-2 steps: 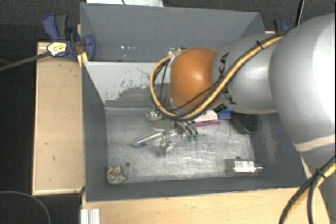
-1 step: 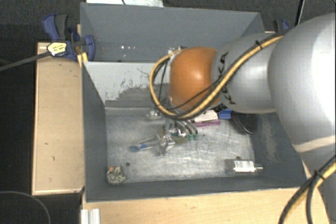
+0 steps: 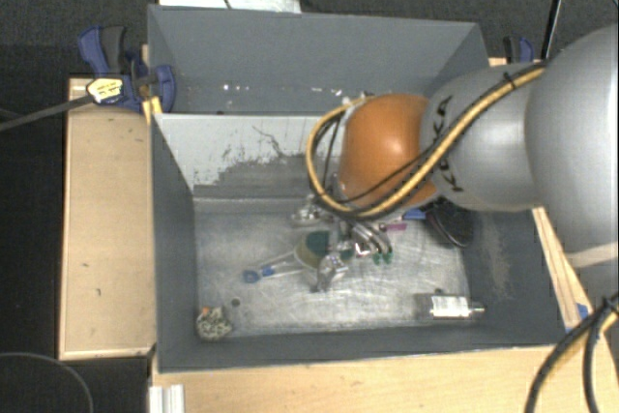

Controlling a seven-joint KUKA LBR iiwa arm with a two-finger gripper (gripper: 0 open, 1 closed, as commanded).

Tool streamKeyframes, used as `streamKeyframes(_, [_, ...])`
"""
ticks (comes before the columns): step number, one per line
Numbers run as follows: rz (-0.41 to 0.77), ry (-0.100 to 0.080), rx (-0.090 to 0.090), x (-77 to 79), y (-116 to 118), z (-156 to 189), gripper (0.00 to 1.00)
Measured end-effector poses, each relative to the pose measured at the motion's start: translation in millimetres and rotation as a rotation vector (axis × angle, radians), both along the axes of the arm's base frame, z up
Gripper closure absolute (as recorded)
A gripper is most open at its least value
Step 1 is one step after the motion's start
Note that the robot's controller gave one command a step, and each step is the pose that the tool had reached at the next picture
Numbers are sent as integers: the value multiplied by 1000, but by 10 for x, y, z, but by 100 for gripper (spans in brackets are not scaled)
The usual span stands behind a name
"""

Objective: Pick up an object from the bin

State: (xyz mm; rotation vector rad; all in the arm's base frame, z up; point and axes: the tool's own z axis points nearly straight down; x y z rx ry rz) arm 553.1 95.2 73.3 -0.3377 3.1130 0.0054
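Observation:
My gripper (image 3: 334,262) hangs low in the middle of the bin, under the arm's orange cover. Right beside it on its left lies a round teal-green thing (image 3: 310,250) with a thin pale handle that ends in a blue tip (image 3: 253,275) further left. The gripper's metal parts touch or overlap this thing's right edge. A small green piece (image 3: 385,256) and a purple strip (image 3: 397,227) show just right of the gripper, partly hidden by it.
A mottled grey-green lump (image 3: 214,325) lies in the front left corner. A small white and black block (image 3: 448,307) rests near the front right. A dark round thing (image 3: 453,225) sits by the right wall, under the arm.

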Motion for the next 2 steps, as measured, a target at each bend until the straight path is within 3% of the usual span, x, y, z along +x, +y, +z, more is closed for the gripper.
streamKeyframes(2, [-16,3,-2,23,11,17,0])
